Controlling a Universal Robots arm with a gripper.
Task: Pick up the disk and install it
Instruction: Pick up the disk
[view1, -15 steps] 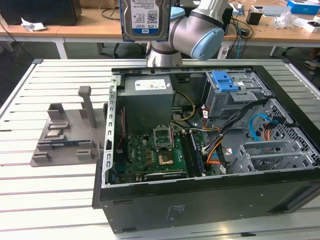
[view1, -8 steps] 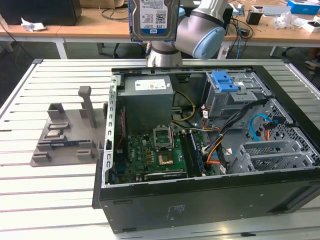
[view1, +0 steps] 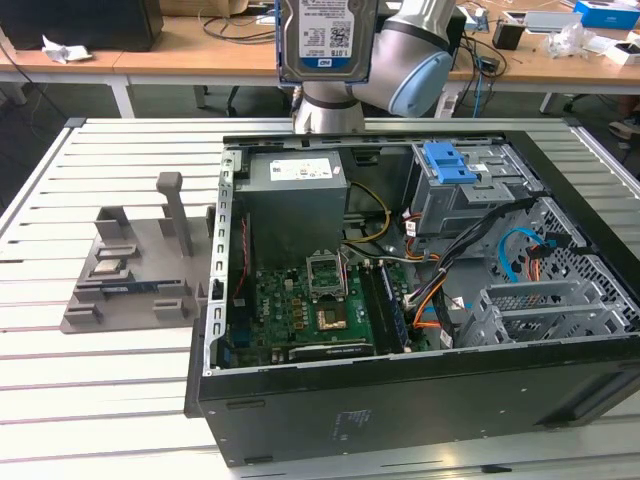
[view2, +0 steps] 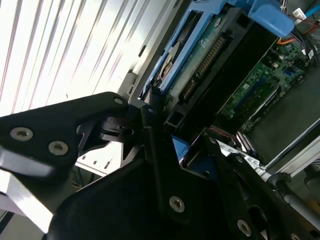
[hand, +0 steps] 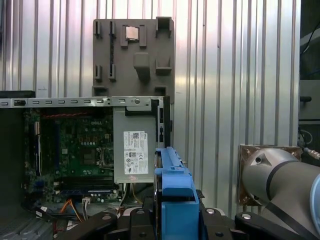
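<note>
The hand (hand: 172, 216) is pinching the disk (view1: 327, 38) by its blue-framed edges, holding it upright in the air, high above the open computer case (view1: 400, 420) near the grey power supply (view1: 297, 185). The case lies on the slatted metal bench (view1: 100, 400), with a grey fixture (view1: 130, 270) beside it

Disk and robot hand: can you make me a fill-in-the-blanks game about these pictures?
The hand grips the disk by its ___ frame.
The disk is up in the ___, outside the computer case.
The circuit board inside the case is ___.
Missing words: blue, air, green.
</note>
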